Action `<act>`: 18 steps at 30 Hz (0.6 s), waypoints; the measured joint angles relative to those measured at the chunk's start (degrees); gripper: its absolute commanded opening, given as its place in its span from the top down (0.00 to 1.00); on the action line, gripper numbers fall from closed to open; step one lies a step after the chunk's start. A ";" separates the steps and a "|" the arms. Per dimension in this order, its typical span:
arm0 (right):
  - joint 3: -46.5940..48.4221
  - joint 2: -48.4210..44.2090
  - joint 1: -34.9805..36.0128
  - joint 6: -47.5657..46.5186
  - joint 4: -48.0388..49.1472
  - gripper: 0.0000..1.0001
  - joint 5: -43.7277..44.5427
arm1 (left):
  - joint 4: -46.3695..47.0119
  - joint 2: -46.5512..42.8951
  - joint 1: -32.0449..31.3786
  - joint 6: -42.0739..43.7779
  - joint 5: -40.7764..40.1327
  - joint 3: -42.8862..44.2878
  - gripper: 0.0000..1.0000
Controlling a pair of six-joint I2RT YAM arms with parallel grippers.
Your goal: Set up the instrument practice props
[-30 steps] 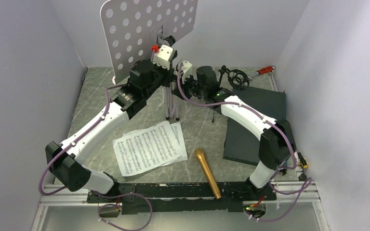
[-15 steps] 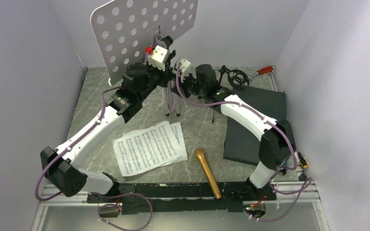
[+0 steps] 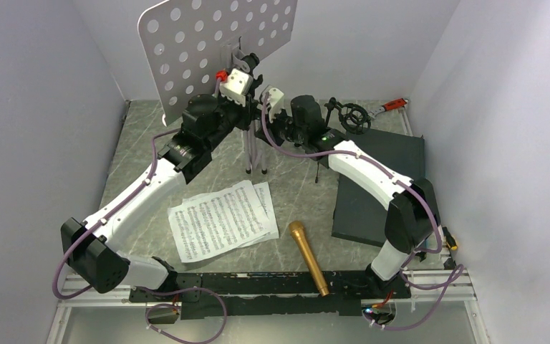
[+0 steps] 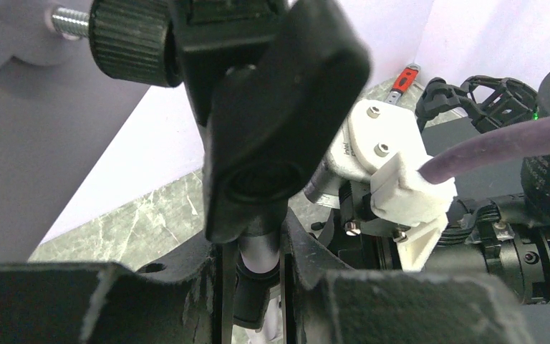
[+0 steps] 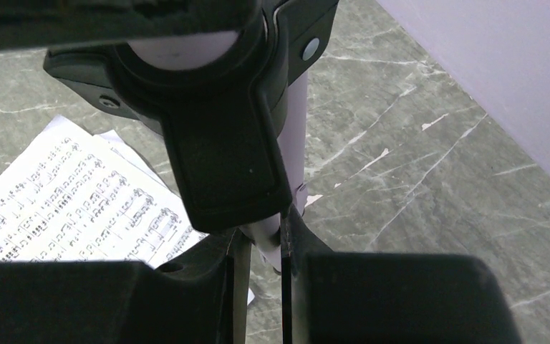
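The music stand stood at the back of the table, btwn the two arms. Its perforated desk was raised and tilted, high above the left arm. The left gripper was clamped on the stand's shaft just under the black knob and clamp block. In the left wrist view its fingers pressed either side of the silver tube, w/ no gap visible.

The right gripper was lower on the same shaft, also closed on it. In the right wrist view its fingers pinched the pale tube right below a black collar.

The sheets lay flat and overlapping on the table in front of the stand, nearer the left arm. The microphone lay just to their right, head toward the back and tail end over the black base rail.

The mic stand stood at the back right, ring mount up, just beside the right arm's wrist. A dark slab lay flat under the right arm. A red-handled wrench lay in the far right corner, beyond the slab. Neither gripper touched the sheets, microphone or mic stand.
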 measured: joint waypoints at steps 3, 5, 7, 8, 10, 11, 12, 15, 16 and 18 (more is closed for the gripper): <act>0.55 0.00 0.00 -0.15 -1.16 1.00 0.33 | 0.00 0.00 0.00 0.00 0.07 0.00 0.97; 0.83 0.00 0.00 -0.46 -1.90 1.00 0.52 | -0.02 0.02 0.00 0.11 0.09 0.02 0.97; 0.98 0.00 0.00 -0.66 -2.49 1.00 0.76 | -0.13 0.02 0.00 0.28 0.31 0.02 0.97; 1.07 0.00 0.00 -0.74 -2.75 1.00 0.81 | -0.22 0.02 0.00 0.44 0.39 0.02 0.97; 1.16 0.00 0.00 -0.94 -3.21 1.00 0.83 | -0.42 0.02 0.00 0.72 0.72 0.02 0.97; 1.18 0.00 0.00 -0.98 -3.41 1.00 0.85 | -0.48 0.02 0.00 0.96 0.90 0.04 0.97; 1.25 0.00 0.00 -1.01 -3.65 1.00 0.85 | -0.52 0.02 0.00 1.09 1.05 0.04 0.97; 1.49 0.02 0.00 -1.14 -4.48 1.00 0.90 | -0.66 0.02 0.00 1.57 1.46 0.15 0.97; 1.51 0.02 0.00 -1.16 -4.68 1.00 0.92 | -0.74 0.02 0.00 1.70 1.55 0.17 0.97; 1.51 0.02 0.00 -1.20 -5.03 1.00 0.92 | -1.22 0.02 0.00 2.03 1.66 0.39 0.97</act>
